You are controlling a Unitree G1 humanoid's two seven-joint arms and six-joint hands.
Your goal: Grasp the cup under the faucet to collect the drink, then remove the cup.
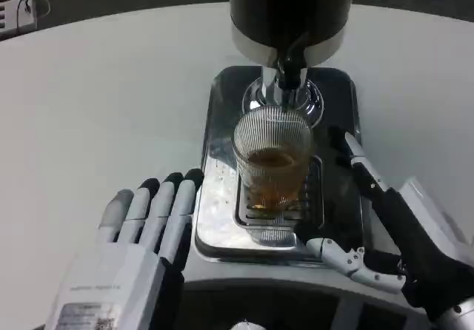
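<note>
While the left hand (pixel 144 230) is held above the white table (pixel 89 108), fingers pressed together and holding nothing, the ribbed glass cup (pixel 272 160) stands part-filled on the drip tray (pixel 215 197) beneath the dispenser faucet (pixel 290 67). Right hand (pixel 370 219): spread beside the cup, not gripping; a clumsy closing could tip it and spill the drink.
</note>
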